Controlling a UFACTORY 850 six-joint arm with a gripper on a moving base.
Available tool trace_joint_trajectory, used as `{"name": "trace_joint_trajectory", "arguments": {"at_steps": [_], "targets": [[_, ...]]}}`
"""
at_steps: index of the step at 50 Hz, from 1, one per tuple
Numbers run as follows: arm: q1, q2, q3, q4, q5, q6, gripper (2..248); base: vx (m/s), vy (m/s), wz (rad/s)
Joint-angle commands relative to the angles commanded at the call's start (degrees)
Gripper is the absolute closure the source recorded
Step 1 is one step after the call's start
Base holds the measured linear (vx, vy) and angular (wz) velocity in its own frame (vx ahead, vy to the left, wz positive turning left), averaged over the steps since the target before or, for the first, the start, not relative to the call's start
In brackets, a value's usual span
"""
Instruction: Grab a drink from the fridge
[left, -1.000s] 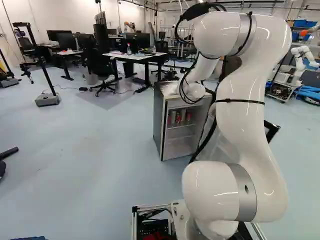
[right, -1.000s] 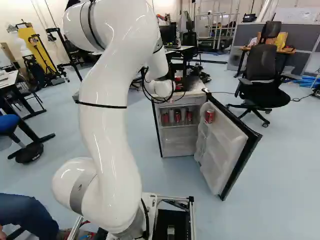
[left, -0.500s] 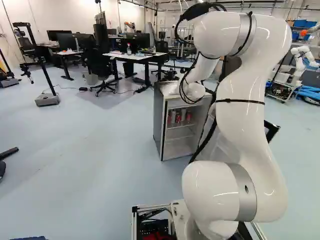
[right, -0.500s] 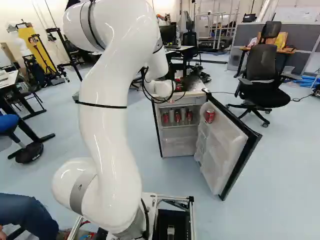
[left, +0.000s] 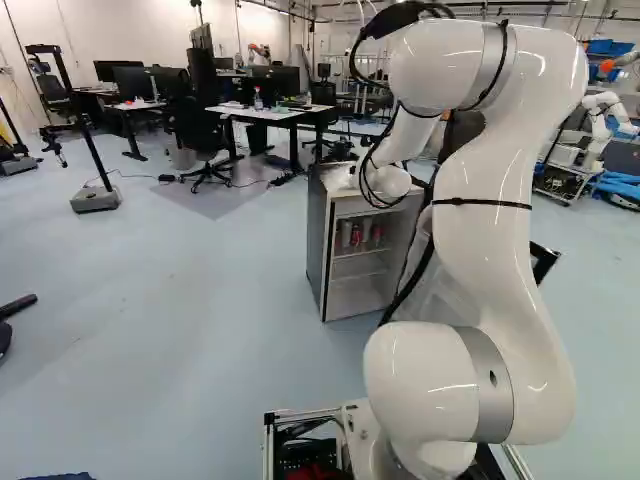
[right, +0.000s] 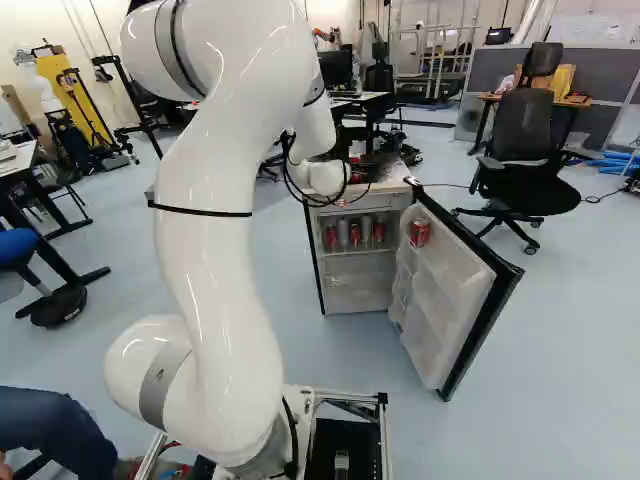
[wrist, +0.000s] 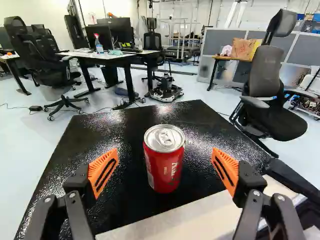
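Left to right in the right base view: my arm (right: 215, 270) stands left of the middle, the fridge (right: 357, 297) with its shelved cans (right: 355, 233) is near the middle, and the open door (right: 445, 300) holds a red can (right: 419, 232). In the wrist view, my end effector (wrist: 165, 154) is spread, its orange pads (wrist: 103, 172) apart from the upright drink can (wrist: 164, 167) between them on the black top (wrist: 120, 187).

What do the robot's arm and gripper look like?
The arm is glossy white with rounded joints, silver-grey bands, a thin black strap and looping black cables. The gripper is black, with visible screws and two ribbed, slotted orange pads.
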Motion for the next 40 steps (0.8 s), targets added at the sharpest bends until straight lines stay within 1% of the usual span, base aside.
{"name": "trace_joint_trajectory", "arguments": {"at_steps": [23,40], "targets": [[-0.2,6.0,7.7,0.0,0.0,0.0,3,0.000,0.000,0.000],[-1.2,10.1,12.8,0.0,0.0,0.0,3,0.000,0.000,0.000]]}}
